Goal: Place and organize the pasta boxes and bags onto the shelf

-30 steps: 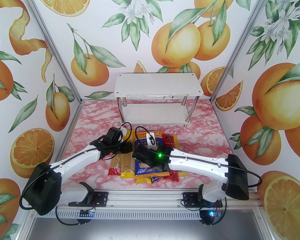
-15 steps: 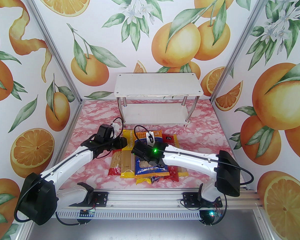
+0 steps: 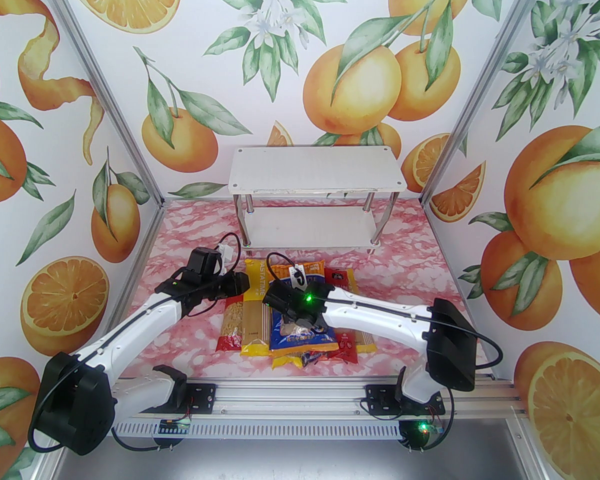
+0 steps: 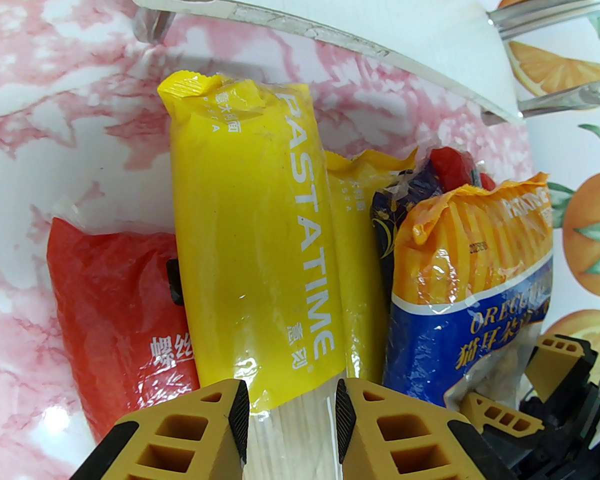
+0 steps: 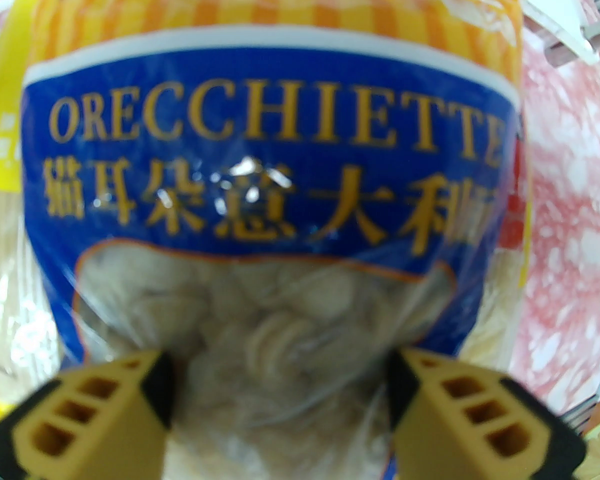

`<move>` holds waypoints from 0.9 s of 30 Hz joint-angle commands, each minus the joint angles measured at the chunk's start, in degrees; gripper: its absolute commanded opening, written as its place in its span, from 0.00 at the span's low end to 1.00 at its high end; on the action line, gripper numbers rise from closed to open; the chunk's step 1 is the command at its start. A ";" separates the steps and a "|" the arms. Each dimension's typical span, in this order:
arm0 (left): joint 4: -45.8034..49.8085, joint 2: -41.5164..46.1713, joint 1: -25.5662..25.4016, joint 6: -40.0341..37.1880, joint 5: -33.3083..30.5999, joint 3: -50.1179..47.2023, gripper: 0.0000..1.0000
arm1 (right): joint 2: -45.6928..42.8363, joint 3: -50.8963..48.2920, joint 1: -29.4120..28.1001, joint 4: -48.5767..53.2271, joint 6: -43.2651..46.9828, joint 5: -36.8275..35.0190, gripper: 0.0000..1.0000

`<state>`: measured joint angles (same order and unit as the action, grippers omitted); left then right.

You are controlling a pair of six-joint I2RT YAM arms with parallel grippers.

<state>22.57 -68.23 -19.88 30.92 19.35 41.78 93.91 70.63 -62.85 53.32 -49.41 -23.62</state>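
Both grippers down low.
Left gripper is open above yellow pack; right gripper, half-open, straddles blue bag beneath it.

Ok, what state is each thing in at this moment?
left gripper, jaws apart above yellow spaghetti pack
right gripper, jaws apart astride blue orecchiette bag, grip unclear
shelf, upright, both boards bare
red bag, lying flat, not gripped

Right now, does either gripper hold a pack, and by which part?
The left gripper holds nothing; its jaws are apart over the yellow PASTATIME pack at its clear section, beside the yellow wrap. The right gripper straddles the window of the orecchiette bag; a grip cannot be told.
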 commanded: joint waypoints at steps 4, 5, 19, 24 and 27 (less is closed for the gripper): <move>0.02 0.84 0.66 -1.14 0.84 1.43 0.31 | 1.42 -4.01 0.95 1.27 1.15 8.98 0.33; 0.02 0.86 0.72 -1.29 0.86 1.38 0.30 | 1.15 -3.99 1.10 1.34 1.13 8.77 0.18; -0.07 0.55 1.40 -1.79 0.95 2.72 0.11 | -8.09 -1.29 2.11 -2.31 7.02 2.63 0.00; 0.02 0.82 1.42 -1.88 0.79 3.44 0.10 | -12.47 1.42 2.53 -2.33 10.03 -1.26 0.00; 0.17 0.82 1.42 -1.98 0.61 4.04 0.11 | -14.28 2.89 2.88 -2.03 11.45 -2.50 0.00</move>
<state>22.59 -68.23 -18.76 29.65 19.68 43.38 83.11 69.78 -60.58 52.51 -40.75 -21.34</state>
